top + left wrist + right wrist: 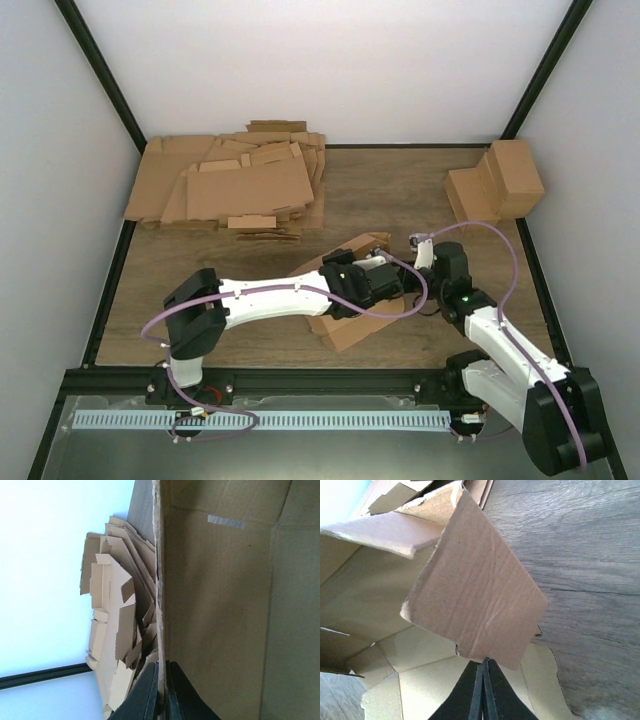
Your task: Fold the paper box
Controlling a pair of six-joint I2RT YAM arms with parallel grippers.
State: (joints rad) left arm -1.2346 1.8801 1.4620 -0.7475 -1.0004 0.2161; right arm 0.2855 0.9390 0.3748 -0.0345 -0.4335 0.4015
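Paper box (350, 328) lies partly folded near the middle of the worktop (400, 195), under both wrists. Left pincer (161, 675) is closed on the edge of one upright wall, the cardboard clamped between its fingers. Right pincer (483, 664) is closed tight with nothing seen between its fingers, its tips at the lower edge of a raised flap. A heap of flat sheets (240, 185) sits at the far left.

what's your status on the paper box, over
Left gripper shut on paper box panel. Right gripper shut empty at its flap's edge. Box part-folded. Sheet heap well clear.
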